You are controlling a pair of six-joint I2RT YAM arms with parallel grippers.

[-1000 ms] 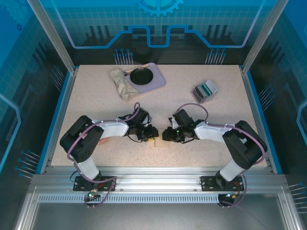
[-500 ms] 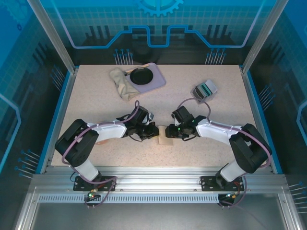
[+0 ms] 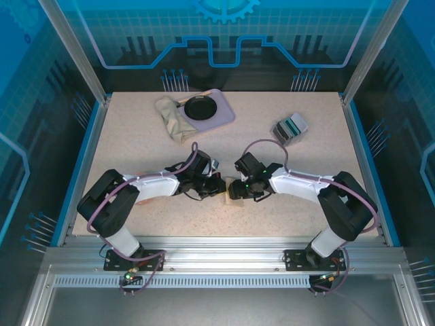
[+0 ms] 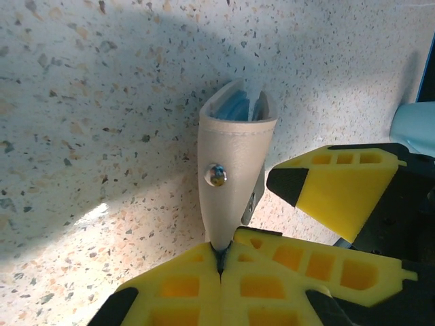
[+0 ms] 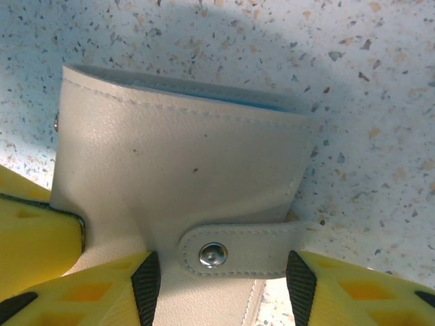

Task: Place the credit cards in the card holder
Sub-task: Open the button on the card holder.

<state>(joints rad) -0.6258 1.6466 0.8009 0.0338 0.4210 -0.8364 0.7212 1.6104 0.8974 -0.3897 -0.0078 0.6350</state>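
Top external view: two robot arms meet over the card holder [image 3: 232, 199], which stands near the near edge of the table [image 3: 136, 149], about midway between its left and right edges. The left pincer [image 3: 216, 189] is clamped shut on the holder; its wrist camera shows the yellow fingers pressed together on the lower tip of the folded tan holder [image 4: 234, 156] at the pincer [image 4: 221, 257], with the holder seen edge-on and a sliver of blue between its two leaves. The right pincer [image 3: 238, 191] stands open: from its own wrist the fingers sit apart, astride the strap [image 5: 238, 250] with its metal snap [image 5: 213, 255], and nothing is pinched between them at the pincer [image 5: 223, 285].

The credit cards [image 3: 292, 125] stand upright in a small grey tray [image 3: 281, 132] well apart from the holder, toward the far right corner. By this evidence the job is at an early stage. The holder appears only slightly parted, so it likely has to be spread open, and no card can be seen lifted from the tray.
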